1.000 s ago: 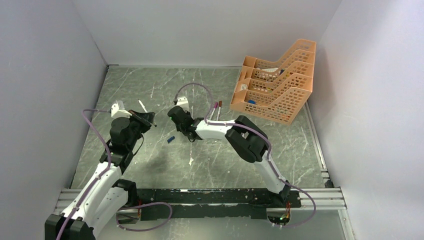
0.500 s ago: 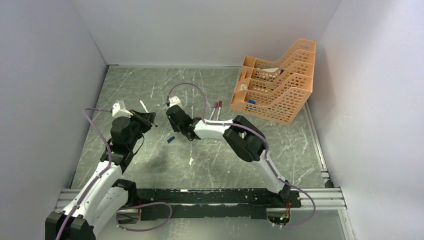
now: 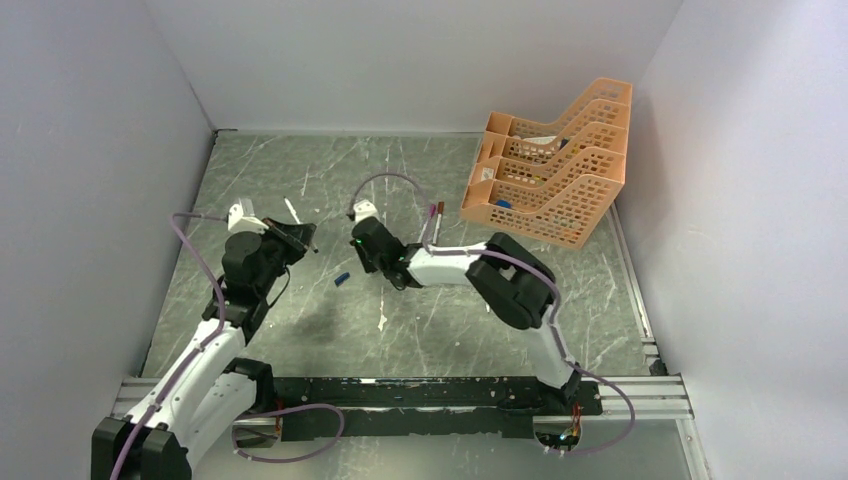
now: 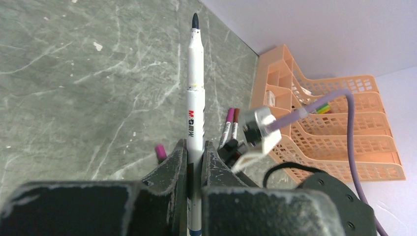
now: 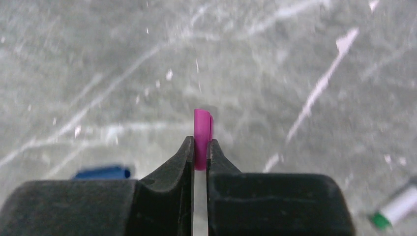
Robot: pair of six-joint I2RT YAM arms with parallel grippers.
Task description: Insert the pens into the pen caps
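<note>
Left claw [image 4: 195, 152] clamped tight on a white pen [image 4: 195, 88], tip outward. Right claw [image 5: 200, 150] pinches a pink cap [image 5: 202, 128].

Lab robot cell: white walls [image 3: 400, 60], marbled table [image 3: 300, 170].

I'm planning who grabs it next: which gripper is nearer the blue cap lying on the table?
Right. The right gripper, shut on a magenta cap, hangs just beside the blue cap; the left gripper, shut on a pen, sits farther off to its other side.
</note>
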